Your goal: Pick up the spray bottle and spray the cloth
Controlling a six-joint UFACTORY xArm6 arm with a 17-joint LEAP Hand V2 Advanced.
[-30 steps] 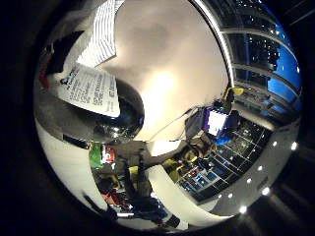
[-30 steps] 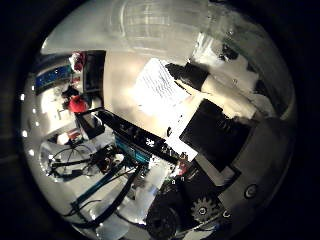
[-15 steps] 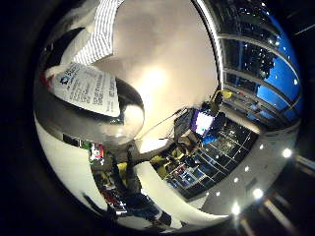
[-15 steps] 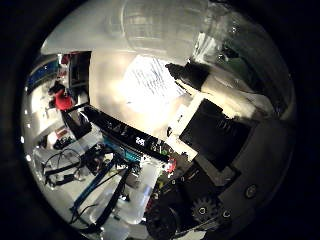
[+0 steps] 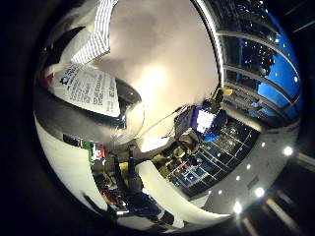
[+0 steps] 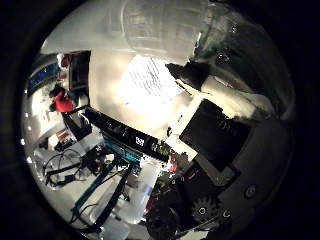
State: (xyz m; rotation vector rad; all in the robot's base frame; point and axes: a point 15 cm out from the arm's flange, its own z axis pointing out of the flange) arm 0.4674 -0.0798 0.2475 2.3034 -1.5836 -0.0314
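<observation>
The spray bottle (image 5: 91, 96) is clear plastic with a white printed label and lies right against my palm, filling much of the little finger side view. Its translucent body (image 6: 150, 25) also spans the thumb side view. My right hand (image 6: 220, 135), black and white, curls its fingers (image 6: 227, 97) round the bottle's side. The cloth (image 6: 150, 82), white with thin dark stripes, lies flat on the beige table (image 5: 157, 64) beyond the bottle. One edge of the cloth (image 5: 101, 29) shows past the label.
A black rail with electronics (image 6: 125, 142) runs along the table's edge. Beyond it are a lit monitor (image 5: 204, 120), shelving and room clutter well away from the cloth.
Both views have swung a little, so my hand has turned with the bottle held in it. The cloth now sits a little farther from the middle of the thumb side view.
</observation>
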